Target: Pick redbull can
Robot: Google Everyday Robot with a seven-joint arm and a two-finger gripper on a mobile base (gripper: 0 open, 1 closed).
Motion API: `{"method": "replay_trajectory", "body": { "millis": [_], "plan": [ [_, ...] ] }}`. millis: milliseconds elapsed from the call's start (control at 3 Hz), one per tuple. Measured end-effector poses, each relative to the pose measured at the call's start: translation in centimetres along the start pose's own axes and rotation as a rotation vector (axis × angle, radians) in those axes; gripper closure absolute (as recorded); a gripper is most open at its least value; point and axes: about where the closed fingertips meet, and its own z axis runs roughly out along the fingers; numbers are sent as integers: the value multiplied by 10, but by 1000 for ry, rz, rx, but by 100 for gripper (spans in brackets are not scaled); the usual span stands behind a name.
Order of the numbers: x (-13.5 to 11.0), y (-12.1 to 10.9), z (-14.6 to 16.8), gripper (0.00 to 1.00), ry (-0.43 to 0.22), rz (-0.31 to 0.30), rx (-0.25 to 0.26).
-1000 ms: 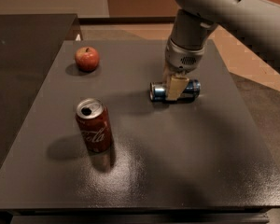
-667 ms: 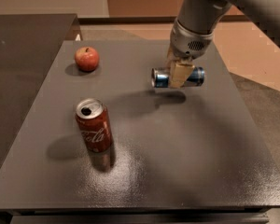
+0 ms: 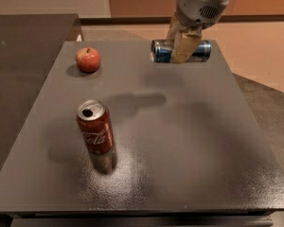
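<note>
The redbull can [image 3: 163, 50] is a slim blue and silver can held on its side in the air above the far part of the dark table [image 3: 180, 141]. My gripper [image 3: 182, 48] is shut on its middle, with tan fingers [image 3: 185, 45] across the can's body, and the grey arm comes down from the top right. The can's shadow lies on the table below and to the left.
A red cola can [image 3: 95, 132] with white script stands upright at the front left of the table. A red apple [image 3: 88, 59] sits at the far left. A darker counter adjoins on the left, and the floor lies beyond the table's right edge.
My gripper has lifted the redbull can off the table, and it has risen steadily. The cola can and the apple have not moved.
</note>
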Motion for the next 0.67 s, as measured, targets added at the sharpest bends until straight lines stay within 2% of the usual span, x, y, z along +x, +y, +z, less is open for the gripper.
{"method": "replay_trajectory", "body": {
  "millis": [333, 667],
  "plan": [
    [-10, -8, -17, 100, -30, -18, 51],
    [-10, -8, -17, 100, -30, -18, 51]
  ]
}}
